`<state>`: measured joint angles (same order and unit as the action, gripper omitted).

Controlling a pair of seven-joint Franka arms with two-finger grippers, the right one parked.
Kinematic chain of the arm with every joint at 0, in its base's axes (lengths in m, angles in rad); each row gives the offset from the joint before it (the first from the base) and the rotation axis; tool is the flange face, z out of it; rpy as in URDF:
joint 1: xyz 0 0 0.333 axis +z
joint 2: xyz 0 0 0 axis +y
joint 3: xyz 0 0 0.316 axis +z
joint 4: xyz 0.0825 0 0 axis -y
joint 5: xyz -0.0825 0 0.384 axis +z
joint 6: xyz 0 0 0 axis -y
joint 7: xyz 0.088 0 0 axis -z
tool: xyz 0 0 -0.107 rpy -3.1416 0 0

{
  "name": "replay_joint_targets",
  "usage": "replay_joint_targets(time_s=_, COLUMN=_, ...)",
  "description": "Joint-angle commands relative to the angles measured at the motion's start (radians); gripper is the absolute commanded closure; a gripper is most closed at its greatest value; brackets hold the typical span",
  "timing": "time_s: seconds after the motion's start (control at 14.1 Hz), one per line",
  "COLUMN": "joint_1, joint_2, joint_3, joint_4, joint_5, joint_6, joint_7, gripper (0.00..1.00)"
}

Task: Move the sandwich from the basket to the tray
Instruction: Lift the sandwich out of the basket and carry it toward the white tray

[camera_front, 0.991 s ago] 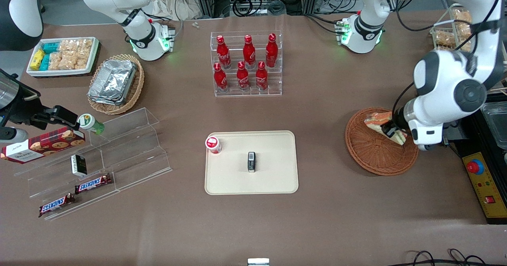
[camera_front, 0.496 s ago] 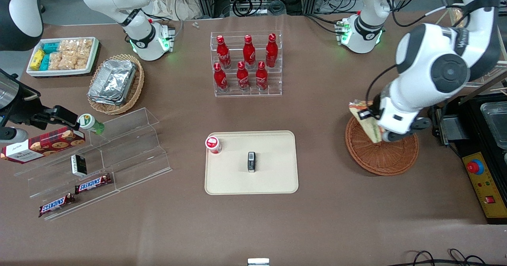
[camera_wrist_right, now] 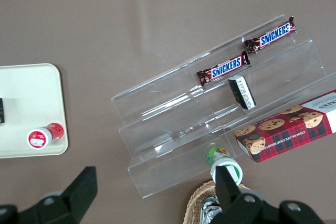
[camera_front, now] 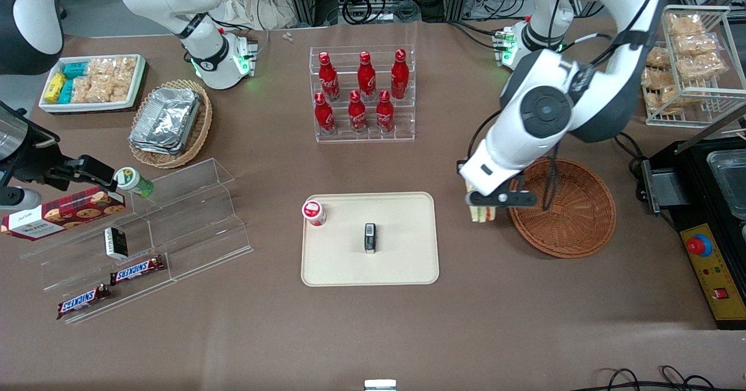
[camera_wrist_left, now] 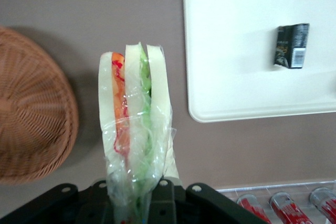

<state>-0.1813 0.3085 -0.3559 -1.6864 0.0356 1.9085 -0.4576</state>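
**Operator:** Reading the front view from its left edge across: the tray [camera_front: 369, 239] sits mid-table with a small red-capped bottle [camera_front: 313, 212] at its corner and a little dark packet [camera_front: 370, 238] near its middle. Next comes my gripper [camera_front: 482, 204], then the basket [camera_front: 563, 208].

**Observer:** What has changed in the last second?

**Operator:** A second ago the sandwich [camera_front: 481, 212] was down in the basket with the gripper on it. Half a second ago it was lifted above the basket's rim. Now it has cleared the basket altogether and hangs over bare table, between the tray's edge and the basket.

**Observer:** So the pick is done?

**Operator:** I judge so. The basket is empty, and what's left is the carry and the set-down.

**Observer:** And the claw's grip?

**Operator:** Clamped on the sandwich. In the wrist view the wedge [camera_wrist_left: 135, 145] stands out from between the jaws in its clear wrap, bread slices either side of the orange and green filling.

**Observer:** How does it sit against the tray?

**Operator:** Just beside the tray's edge [camera_wrist_left: 190, 66], not yet over it. I'd aim for the bare stretch clear of the dark packet [camera_wrist_left: 291, 52].
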Motion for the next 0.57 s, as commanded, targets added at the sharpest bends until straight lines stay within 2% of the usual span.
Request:
replay_joint_targets(time_s=0.0, joint_1=-0.079, joint_2=0.127, joint_3=0.002, joint_4=0.060, joint_5=0.073, joint_6=0.079, joint_7=0.005, gripper=1.00)
replay_joint_targets(time_s=0.14, joint_1=-0.098, joint_2=0.216, joint_3=0.003, joint_4=0.111, joint_5=0.092, joint_6=0.127, joint_7=-0.006, gripper=1.00)
replay_joint_targets(time_s=0.28, joint_1=-0.101, joint_2=0.308, joint_3=0.002, joint_4=0.186, joint_5=0.145, joint_6=0.129, joint_7=-0.009, gripper=1.00)
replay_joint_targets(time_s=0.5, joint_1=-0.132, joint_2=0.409, joint_3=0.005, joint_4=0.254, joint_5=0.162, joint_6=0.170, joint_7=-0.013, gripper=1.00)
